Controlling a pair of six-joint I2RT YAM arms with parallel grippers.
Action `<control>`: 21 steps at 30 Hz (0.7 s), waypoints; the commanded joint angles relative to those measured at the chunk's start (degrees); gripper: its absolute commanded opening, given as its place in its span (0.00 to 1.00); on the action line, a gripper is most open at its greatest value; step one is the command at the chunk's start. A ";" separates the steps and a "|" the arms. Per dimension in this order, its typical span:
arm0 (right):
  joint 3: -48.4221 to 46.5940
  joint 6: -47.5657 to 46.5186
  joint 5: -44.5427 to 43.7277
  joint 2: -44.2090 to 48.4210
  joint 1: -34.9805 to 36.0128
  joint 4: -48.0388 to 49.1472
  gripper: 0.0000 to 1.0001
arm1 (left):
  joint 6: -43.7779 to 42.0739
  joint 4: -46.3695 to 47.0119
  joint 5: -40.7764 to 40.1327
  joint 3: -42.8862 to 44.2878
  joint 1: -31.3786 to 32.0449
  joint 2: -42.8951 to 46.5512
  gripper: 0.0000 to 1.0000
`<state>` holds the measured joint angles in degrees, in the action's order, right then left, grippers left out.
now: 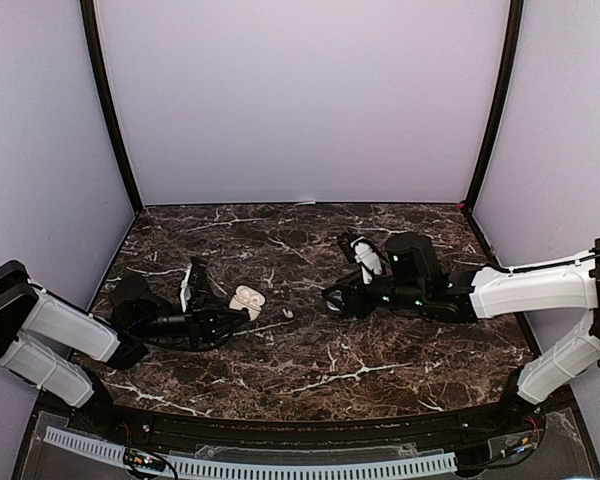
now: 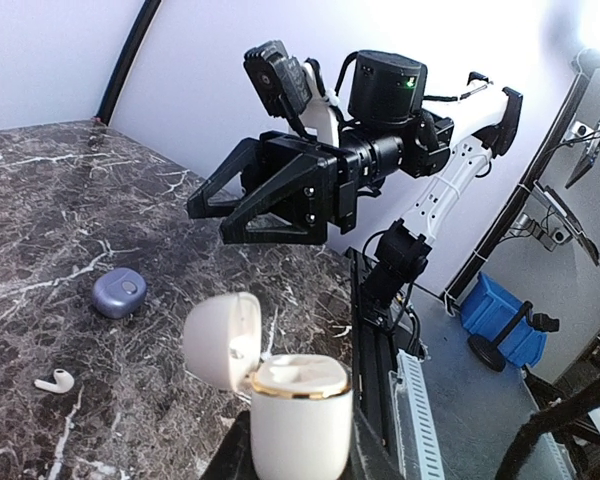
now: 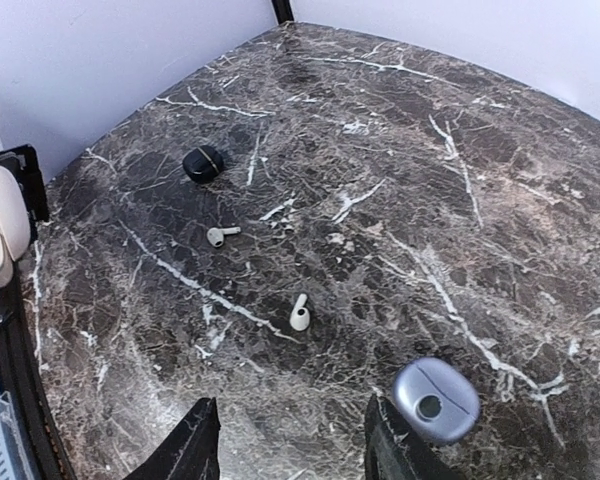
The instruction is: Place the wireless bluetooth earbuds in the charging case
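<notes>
The left gripper (image 1: pixel 238 312) pinches the white charging case (image 2: pixel 300 400), its lid swung open. A white earbud (image 3: pixel 299 313) lies on the marble table (image 3: pixel 430 150) just right of the case, and the right gripper (image 3: pixel 292 405), jaws spread and empty, hangs beyond it. To my eye, it should descend squarely, straddle the stem and close softly, lest the bud skid away.

Top camera overlooks the table (image 1: pixel 310 360); low wrist cameras seemingly share the lilac case (image 2: pixel 118 293).
</notes>
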<state>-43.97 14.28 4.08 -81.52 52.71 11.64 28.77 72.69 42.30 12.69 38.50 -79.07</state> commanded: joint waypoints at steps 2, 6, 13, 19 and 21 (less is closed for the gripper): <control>2.92 -2.51 -12.77 3.70 0.29 6.76 0.55 | -2.59 1.27 -0.59 -1.77 -1.87 4.20 0.20; 8.37 -1.86 -22.36 6.86 0.29 14.36 0.98 | -7.22 -4.38 -3.29 -1.28 -1.90 8.15 0.20; 8.23 -2.89 -18.72 3.99 -1.14 12.84 0.98 | -12.23 -12.76 -9.88 -1.51 -2.01 14.90 0.20; 12.67 -5.42 -18.12 3.09 -0.56 21.29 0.99 | -12.33 -15.91 -11.48 0.44 -3.31 14.43 0.20; 12.53 -5.51 -17.94 1.41 -0.17 22.57 0.99 | -11.53 -15.46 -10.42 1.11 -4.14 13.25 0.20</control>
<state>-32.29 10.31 -14.55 -77.76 51.88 27.31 17.69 58.61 32.08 12.10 35.81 -64.73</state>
